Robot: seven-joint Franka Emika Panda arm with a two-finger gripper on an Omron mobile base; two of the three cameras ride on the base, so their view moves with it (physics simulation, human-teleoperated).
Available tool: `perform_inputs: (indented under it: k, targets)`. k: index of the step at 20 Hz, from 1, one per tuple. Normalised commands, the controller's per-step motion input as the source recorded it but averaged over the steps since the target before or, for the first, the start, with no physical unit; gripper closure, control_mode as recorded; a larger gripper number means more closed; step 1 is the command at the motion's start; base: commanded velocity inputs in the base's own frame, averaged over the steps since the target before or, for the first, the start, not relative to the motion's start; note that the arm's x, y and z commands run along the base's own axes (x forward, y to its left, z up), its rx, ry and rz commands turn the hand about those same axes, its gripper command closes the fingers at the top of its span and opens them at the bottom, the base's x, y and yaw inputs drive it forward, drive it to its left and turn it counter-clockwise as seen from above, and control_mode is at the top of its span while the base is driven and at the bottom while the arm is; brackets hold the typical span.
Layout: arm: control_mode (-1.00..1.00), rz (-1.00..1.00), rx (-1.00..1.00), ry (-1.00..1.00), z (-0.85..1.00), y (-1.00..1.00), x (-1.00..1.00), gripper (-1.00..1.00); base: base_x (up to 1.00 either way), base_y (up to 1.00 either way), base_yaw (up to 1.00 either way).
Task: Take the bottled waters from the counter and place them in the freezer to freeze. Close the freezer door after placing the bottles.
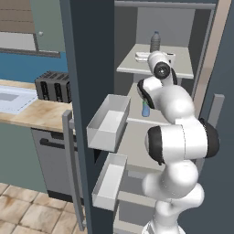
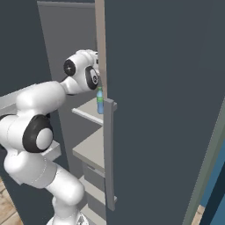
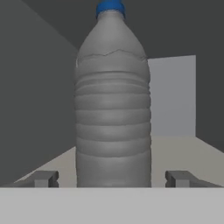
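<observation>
The freezer door (image 1: pixel 87 68) stands wide open, showing its white inner bins (image 1: pixel 107 123). Inside the freezer, the smoky grey bottled water (image 1: pixel 156 41) stands upright on the top shelf (image 1: pixel 183 68). The blue bottled water (image 1: pixel 145 109) (image 2: pixel 100 100) stands upright on the middle shelf (image 2: pixel 88 110), just under my hand. In the hand view the smoky grey bottle (image 3: pixel 113 109) has a blue cap. My gripper (image 3: pixel 113 178) is open around its base, and both fingertips (image 3: pixel 43 178) stand clear of its sides. The counter (image 1: pixel 36 114) lies to the left.
A black toaster (image 1: pixel 52 87) and a white sink (image 1: pixel 9 98) are on the counter, with a dishwasher (image 1: pixel 52 160) below. The second fridge door (image 2: pixel 167 110) and its handle (image 2: pixel 109 154) stand close on the right. My white hand is at the top shelf.
</observation>
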Motion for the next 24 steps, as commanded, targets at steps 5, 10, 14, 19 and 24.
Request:
perform_inputs:
  k: [5,10,14,19,24]
  targets:
    - [-1.0,0.0,0.0,0.0,0.0,0.0,-0.01,-1.0,0.0,0.0,0.0]
    - [-1.0,0.0,0.0,-0.02,0.0,0.0,-0.06,-1.0,0.0,0.0,0.0]
    - [-1.0,0.0,0.0,-0.03,0.0,0.0,-0.18,-1.0,0.0,0.0,0.0]
    - [-1.0,0.0,0.0,-0.01,0.0,0.0,-0.22,-1.0,0.0,0.0,0.0]
    - [-1.0,0.01,0.0,-0.01,0.03,0.0,-0.26,-1.0,0.0,0.0,0.0]
